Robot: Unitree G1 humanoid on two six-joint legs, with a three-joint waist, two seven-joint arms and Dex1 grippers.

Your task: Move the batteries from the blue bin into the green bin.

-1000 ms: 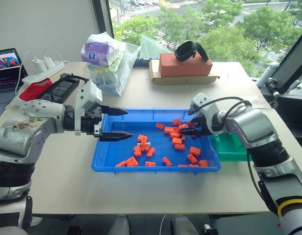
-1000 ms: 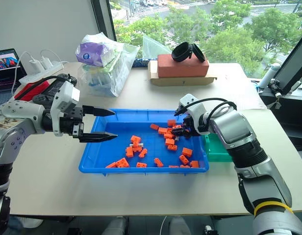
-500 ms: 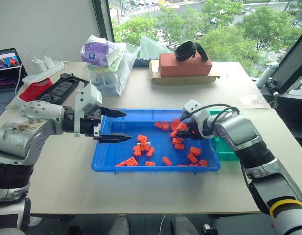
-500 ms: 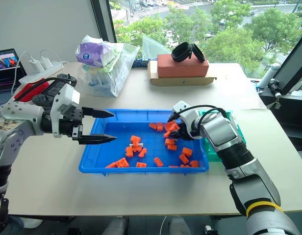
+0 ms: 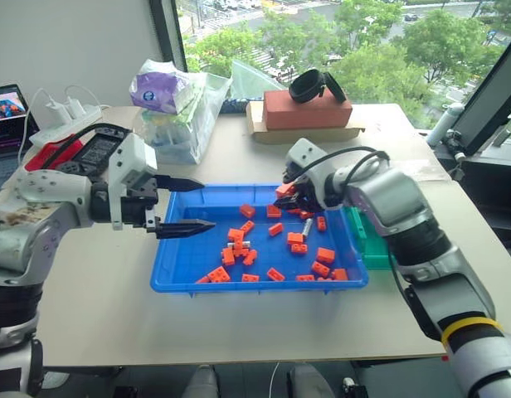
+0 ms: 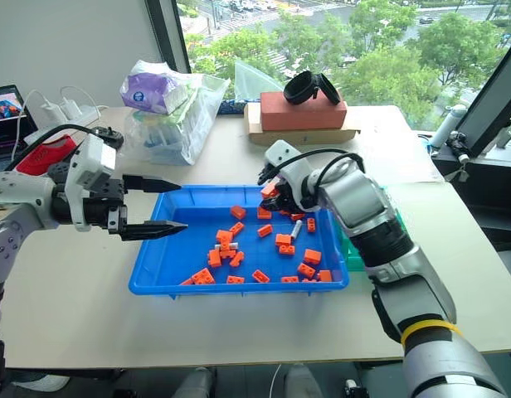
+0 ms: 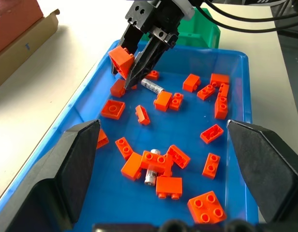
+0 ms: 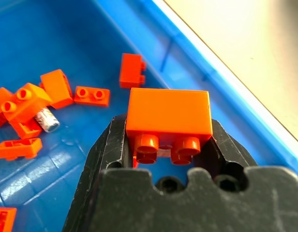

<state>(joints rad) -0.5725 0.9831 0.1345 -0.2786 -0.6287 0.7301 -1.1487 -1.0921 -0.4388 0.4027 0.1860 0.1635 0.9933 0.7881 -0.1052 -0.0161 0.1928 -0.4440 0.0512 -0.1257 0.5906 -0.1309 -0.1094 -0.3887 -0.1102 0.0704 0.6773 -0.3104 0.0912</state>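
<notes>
The blue bin [image 5: 177, 265] holds scattered orange bricks and two batteries. One battery [image 5: 306, 225] lies bare right of the middle, the other battery [image 5: 245, 244] sits among bricks near the centre. My right gripper [image 5: 287, 192] hovers over the bin's far side, shut on an orange brick [image 8: 168, 112]. One battery [image 7: 151, 87] lies just beneath it. My left gripper [image 5: 204, 204] is open and holds nothing over the bin's left end. The green bin [image 5: 367, 240] stands against the blue bin's right side, mostly behind my right arm.
Behind the blue bin are a plastic bag with tissue packs [image 5: 177, 104] and a red box on cardboard [image 5: 309, 109] with a black strap on top. At the far left lie a power strip, a black device [image 5: 98, 149] and a laptop.
My right gripper shut on an orange brick, lifted it and carried it left toward the bin's far side. Bricks there got scattered, baring a battery. The left gripper stayed open, hardly moving.
</notes>
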